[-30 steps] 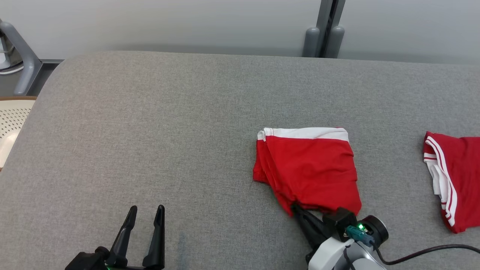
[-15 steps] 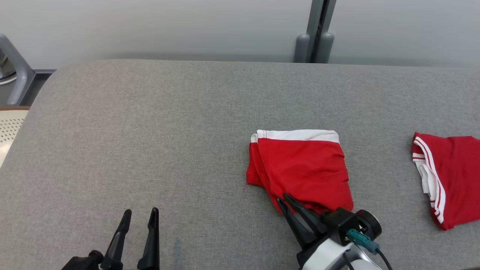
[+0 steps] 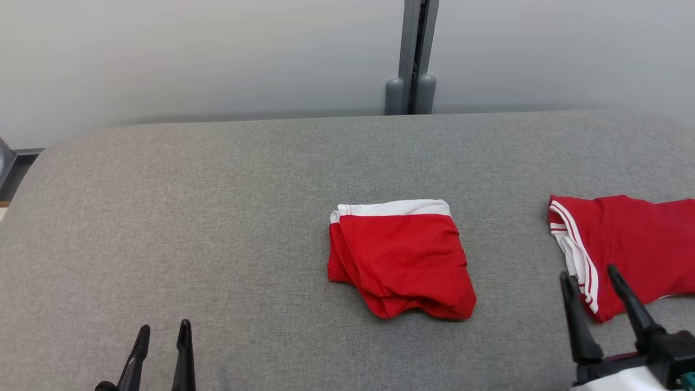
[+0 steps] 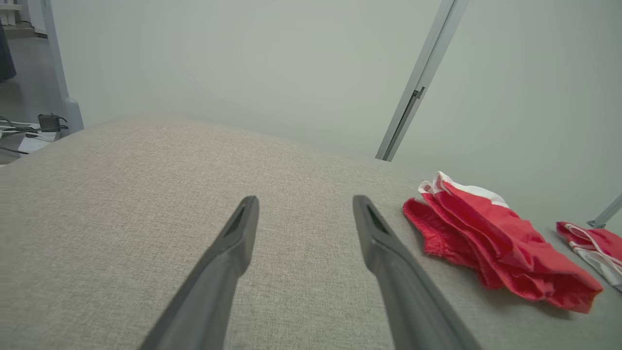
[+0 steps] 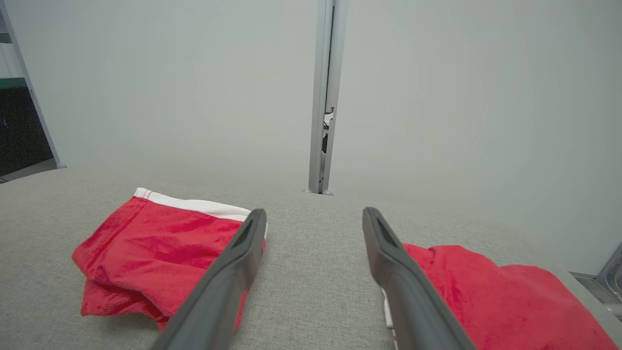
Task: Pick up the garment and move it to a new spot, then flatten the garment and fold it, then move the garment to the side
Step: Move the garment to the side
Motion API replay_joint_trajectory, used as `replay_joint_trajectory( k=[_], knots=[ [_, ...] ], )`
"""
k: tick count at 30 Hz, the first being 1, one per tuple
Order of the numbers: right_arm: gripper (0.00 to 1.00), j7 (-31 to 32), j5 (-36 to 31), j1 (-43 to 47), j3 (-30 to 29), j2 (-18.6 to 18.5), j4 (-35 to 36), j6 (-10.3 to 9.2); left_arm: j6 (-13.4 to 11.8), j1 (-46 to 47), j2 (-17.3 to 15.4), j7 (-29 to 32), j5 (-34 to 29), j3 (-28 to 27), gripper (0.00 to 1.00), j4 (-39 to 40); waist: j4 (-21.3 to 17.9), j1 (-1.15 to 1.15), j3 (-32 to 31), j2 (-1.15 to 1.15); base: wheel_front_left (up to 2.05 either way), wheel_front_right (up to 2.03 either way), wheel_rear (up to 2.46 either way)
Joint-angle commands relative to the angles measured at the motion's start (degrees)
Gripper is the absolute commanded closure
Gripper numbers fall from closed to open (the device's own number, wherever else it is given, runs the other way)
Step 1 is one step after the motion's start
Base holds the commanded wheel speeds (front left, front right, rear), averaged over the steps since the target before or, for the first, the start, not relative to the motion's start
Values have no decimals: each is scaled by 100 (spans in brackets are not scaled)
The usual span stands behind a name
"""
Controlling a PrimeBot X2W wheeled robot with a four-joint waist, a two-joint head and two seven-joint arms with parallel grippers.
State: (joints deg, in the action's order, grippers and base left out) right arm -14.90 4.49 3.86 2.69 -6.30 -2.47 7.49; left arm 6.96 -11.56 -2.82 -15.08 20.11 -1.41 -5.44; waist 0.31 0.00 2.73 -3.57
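Two garments, head view: I see a folded garment (image 3: 399, 258), red with a white band along its far edge, lying about mid-worktop. A second red garment (image 3: 624, 244) with white stripes lies well apart on its right and runs off the frame.
Worktop, head view: the worktop (image 3: 190, 217) has a grey fabric cover, and its far left corner is rounded.
Left fingers, head view: the left fingers (image 3: 184, 353) sit at the lower left, spread apart with nothing between them, well apart from the folded garment.
Right fingers, head view: the right fingers (image 3: 574, 315) sit at the lower right, spread wide and holding nothing. Their tips overlap the striped edge of the second red garment from my angle; I cannot tell whether they touch it.
Background, head view: a pale wall (image 3: 190, 54) and a grey post (image 3: 415, 54) stand behind the far edge.
Left wrist view: the left fingers (image 4: 388, 253) gape over bare grey cover. The folded garment (image 4: 491, 238) lies off to their right, layered edges towards me, and the second red garment (image 4: 590, 243) is beyond it. Some cables (image 4: 29, 129) lie at the far left, off the worktop.
Right wrist view: the right fingers (image 5: 233, 272) are wide open and empty. The folded garment (image 5: 160, 248) shows behind one finger and the second red garment (image 5: 495, 296) behind the other, with bare cover in the gap.
In the way, right wrist view: the second red garment lies just beside the right fingers. The grey post (image 5: 324, 97) stands straight ahead against the wall.
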Motion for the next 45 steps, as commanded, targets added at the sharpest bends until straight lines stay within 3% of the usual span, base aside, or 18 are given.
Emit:
replay_joint_trajectory(
  k=[1, 12, 16, 19, 24, 27, 31, 37, 38, 39, 42, 45],
  knots=[
    [0, -21, -24, 167, -273, -56, -92, 1, 7, -57, -20, -8, -55, -98, 0, -65, -32, 0, -44, 0, 0, 0, 0],
    [0, -22, 118, 211, -734, 22, -523, 1, 47, -11, -20, -8, -105, -179, 0, -231, 105, 0, -43, 0, 0, 0, 0],
    [0, -21, 527, -139, -631, 120, -658, 1, 48, -12, -19, -8, -64, -102, 0, -243, 220, 0, -2, 0, 0, 0, 0],
    [0, 46, 1063, -517, -287, 115, -1132, 1, 50, 18, -20, -8, -44, -13, 0, -281, 357, 0, 22, 0, 0, 0, 0],
    [0, 1289, 2281, -1345, 279, 48, -1900, 1, 54, 59, -18, -8, -3, 140, 0, -351, 637, 0, 58, 0, 0, 0, 0],
    [0, 1995, 2683, -1792, 160, 116, -2400, 1, 55, 57, -20, -8, 14, 223, 0, -372, 805, 0, 82, 0, 0, 0, 0],
    [0, 2666, 2687, -2216, 59, 139, -3099, 6, 56, 103, -20, -8, 41, 314, 0, -378, 1021, 0, 139, 0, 0, 0, 0],
    [0, 3025, 2733, -2639, 88, 235, -3844, 6, 57, 181, -20, -8, 69, 327, 0, -344, 1111, 0, 259, 0, 0, 0, 0],
    [80, 2948, 2748, -2698, 96, 246, -3856, 6, 58, 182, -20, -8, 85, 305, 0, -330, 1081, 0, 282, 0, 0, 0, 0],
    [100, 2872, 2795, -2741, 98, 253, -3854, 6, 58, 179, -20, -8, 94, 277, 0, -314, 1032, 0, 302, 0, 0, 0, 0],
    [100, 2733, 2808, -2912, 291, 186, -3646, 6, 58, 168, -18, -7, 98, 209, 0, -278, 781, 0, 382, 0, 0, 0, 0],
    [100, 2780, 2718, -3098, 504, -134, -3257, 5, 59, 208, -18, -8, 57, 195, 0, -238, 459, 0, 492, 0, 0, 0, 0]
  ],
)
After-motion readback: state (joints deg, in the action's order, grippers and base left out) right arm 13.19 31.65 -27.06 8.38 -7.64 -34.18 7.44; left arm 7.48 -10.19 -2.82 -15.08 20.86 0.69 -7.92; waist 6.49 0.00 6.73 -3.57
